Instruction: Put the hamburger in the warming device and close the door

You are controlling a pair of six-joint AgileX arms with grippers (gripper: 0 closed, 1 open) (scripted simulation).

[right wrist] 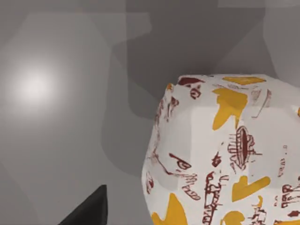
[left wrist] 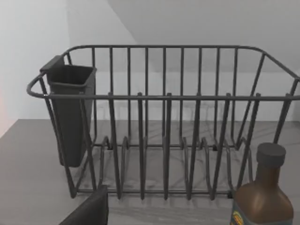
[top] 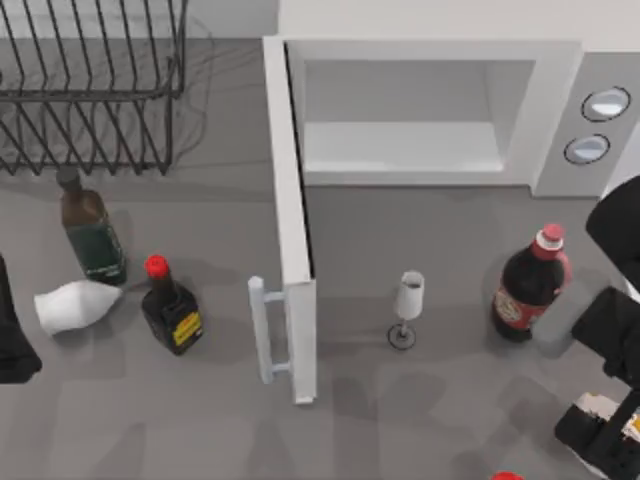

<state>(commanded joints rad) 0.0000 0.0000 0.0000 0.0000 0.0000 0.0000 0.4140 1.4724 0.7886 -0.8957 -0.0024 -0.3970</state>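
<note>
The hamburger (top: 599, 408), in a white wrapper with yellow and dark red print, lies on the table at the front right. Up close the hamburger (right wrist: 220, 154) is beside one dark finger (right wrist: 90, 210) of my right gripper (top: 608, 438), with a gap between them. That gripper is open and hangs over the bundle. The warming device (top: 440, 110) stands at the back with its pale cavity showing. Its door (top: 292, 230) is swung wide open toward the front, handle (top: 264, 332) on the outer side. My left gripper (top: 12, 345) is parked at the left edge, open.
A black wire dish rack (top: 90, 90) sits at the back left. A brown bottle (top: 90, 232), a lying white bottle (top: 76, 305) and a dark red-capped bottle (top: 171, 310) stand left of the door. A white goblet (top: 406, 308) and a cola bottle (top: 528, 285) stand before the cavity.
</note>
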